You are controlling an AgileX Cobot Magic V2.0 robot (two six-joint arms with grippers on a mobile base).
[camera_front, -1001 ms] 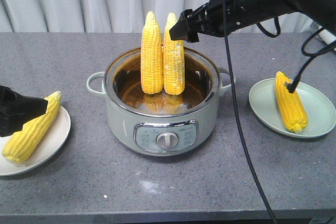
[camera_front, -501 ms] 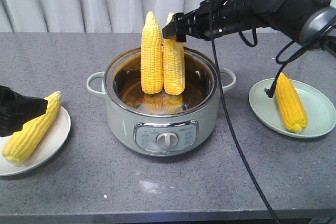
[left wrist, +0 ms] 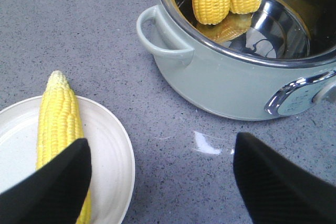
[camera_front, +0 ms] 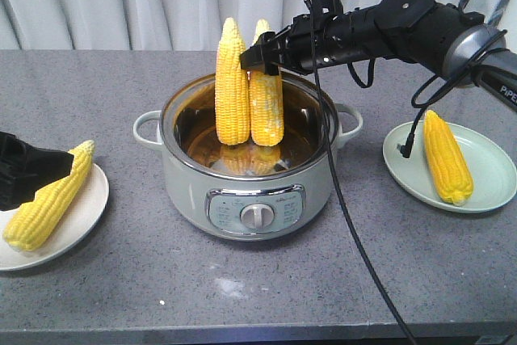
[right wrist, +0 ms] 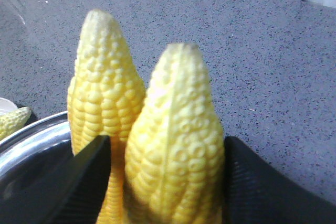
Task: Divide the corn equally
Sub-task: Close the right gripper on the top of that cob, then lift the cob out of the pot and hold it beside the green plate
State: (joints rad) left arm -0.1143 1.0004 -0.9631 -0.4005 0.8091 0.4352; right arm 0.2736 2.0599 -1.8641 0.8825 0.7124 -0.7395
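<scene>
Nearest me, one cob (camera_front: pixel 47 197) lies flat on the cream plate (camera_front: pixel 81 217) at the worktop's (camera_front: pixel 242 296) left end. The left jaws hang over it, spread wide and holding nothing. A second cob (camera_front: pixel 447 157) lies on the green plate (camera_front: pixel 493 163) to the right. That makes one apiece, so I judge the two upright cobs (camera_front: pixel 232 86) in the pot (camera_front: pixel 186 183), bright yellow with pale tips, are what remains to share out. The right arm (camera_front: pixel 404 26) reaches in from the right. The right jaws straddle the right-hand cob (right wrist: pixel 176 140) near its tip, spread either side and apparently not gripping.
</scene>
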